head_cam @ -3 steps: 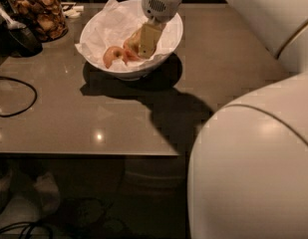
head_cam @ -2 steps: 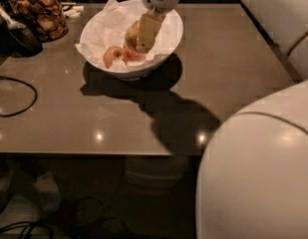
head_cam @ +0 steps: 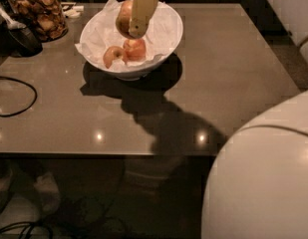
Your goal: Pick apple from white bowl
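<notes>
The white bowl (head_cam: 166, 39), lined with crumpled white paper, stands at the back of the brown table (head_cam: 233, 83). My gripper (head_cam: 131, 21) hangs over the bowl, shut on the pale yellow-green apple (head_cam: 123, 18), which it holds lifted above the bowl's inside. Two redder apples stay in the bowl: a reddish-orange one (head_cam: 136, 50) and another (head_cam: 112, 56) to its left.
A glass jar (head_cam: 39, 15) of brown snacks stands at the back left. A dark object (head_cam: 21, 36) lies beside it and a black cable (head_cam: 16, 96) loops on the table's left. My white arm body (head_cam: 263, 183) fills the lower right.
The gripper has risen out of the bowl with the pale apple held in it. The two other apples stay in the bowl. The camera view has not shifted.
</notes>
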